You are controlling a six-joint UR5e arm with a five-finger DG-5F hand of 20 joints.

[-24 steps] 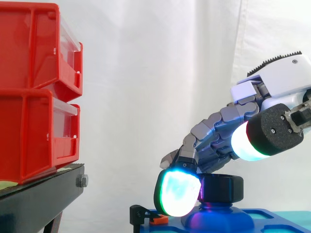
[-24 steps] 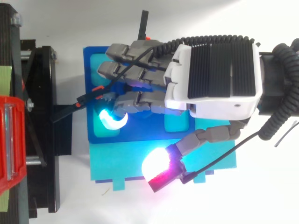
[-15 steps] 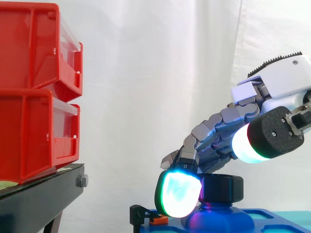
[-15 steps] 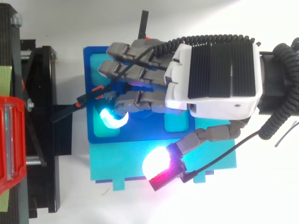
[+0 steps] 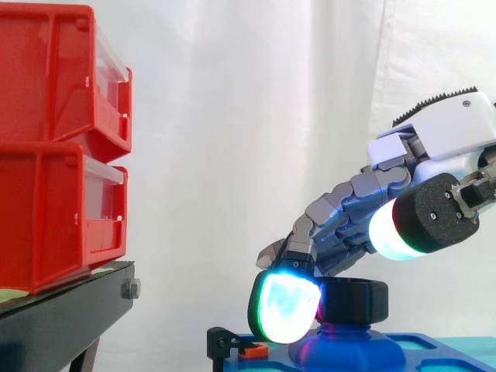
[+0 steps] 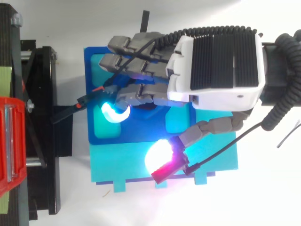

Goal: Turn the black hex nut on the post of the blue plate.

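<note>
Fingers point(image 5: 341, 213): bent down and bunched close together over the black hex nut point(image 5: 356, 301). They curl round it from above.
Front pad point(image 5: 284, 308): glows white and blue-green. It sits right against the side of the nut and looks like it is touching it.
Thumb point(image 5: 391, 229): sticks out to the side, well apart from the fingers and the nut. It touches nothing.
Hand point(image 6: 221, 66): above the nut, with its back facing up.
Nut: right under the fingers, just behind the front pad. It sits on a round blue bump. The post is hidden under it.
Blue plate point(image 6: 136, 134): lies flat below the fingers, on top of a green-blue board point(image 6: 122, 165).
Done so far: the fingers are on the nut, so the reaching part looks finished.
Left to do: the turning. I cannot tell how far the nut has gone round, because nothing on it shows that. I think most of the turning is yet to come.
Far from the fingers: red bins point(image 5: 54, 155) on a black stand point(image 5: 62, 318), well off to the side.
</note>
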